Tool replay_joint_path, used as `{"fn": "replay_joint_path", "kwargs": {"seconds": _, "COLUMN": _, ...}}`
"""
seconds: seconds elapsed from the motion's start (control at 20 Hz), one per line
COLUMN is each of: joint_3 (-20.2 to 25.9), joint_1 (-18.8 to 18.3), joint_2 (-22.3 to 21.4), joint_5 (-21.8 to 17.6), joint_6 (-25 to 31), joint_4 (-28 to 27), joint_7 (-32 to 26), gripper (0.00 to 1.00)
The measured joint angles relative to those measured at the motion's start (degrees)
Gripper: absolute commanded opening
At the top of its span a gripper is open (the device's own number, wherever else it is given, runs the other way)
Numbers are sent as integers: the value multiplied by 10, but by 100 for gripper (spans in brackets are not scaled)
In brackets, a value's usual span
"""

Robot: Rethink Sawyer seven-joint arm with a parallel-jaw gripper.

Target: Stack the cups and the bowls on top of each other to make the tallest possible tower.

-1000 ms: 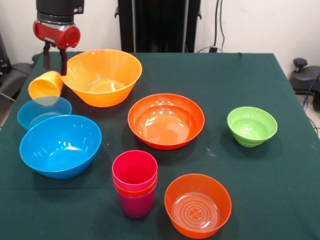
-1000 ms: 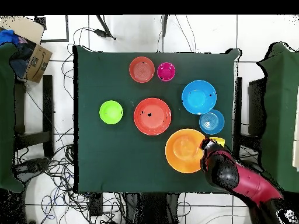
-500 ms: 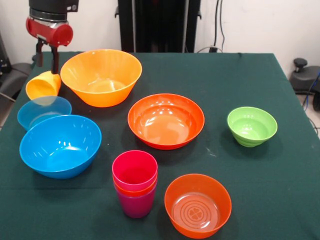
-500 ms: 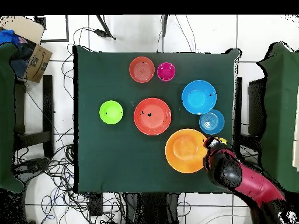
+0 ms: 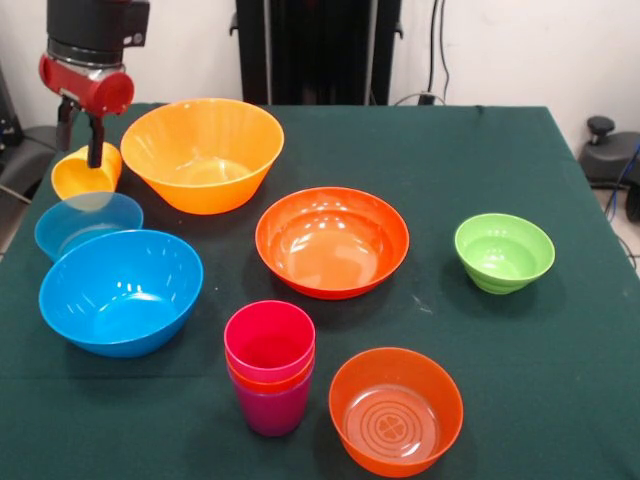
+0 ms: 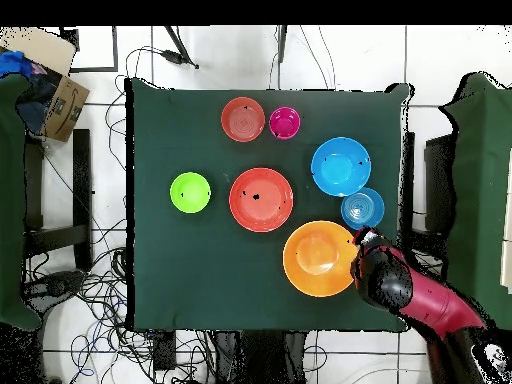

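A yellow cup sits at the table's left edge, beside the large orange-yellow bowl. My gripper hangs over it, open, with both fingers still above the cup. Three nested cups stand at the front: crimson on top, an orange rim under it, purple at the base. The large blue bowl, small blue bowl, wide red-orange bowl, green bowl and translucent orange bowl each stand alone. In the overhead view the arm hides the yellow cup.
The green tablecloth ends just left of the yellow cup and the small blue bowl. A cardboard box and cables lie on the floor beside the table. Dark chairs flank both table sides.
The gripper has moved left in the front view. The yellow cup has shifted a little but still lies on its side, and no finger is inside it yet.
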Motion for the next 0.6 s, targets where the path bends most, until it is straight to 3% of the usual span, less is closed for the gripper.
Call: {"fn": "replay_joint_path", "kwargs": {"seconds": 0.6, "joint_3": -1, "joint_1": -16, "joint_2": 56, "joint_5": 0, "joint_6": 0, "joint_4": -28, "joint_7": 0, "gripper": 100}}
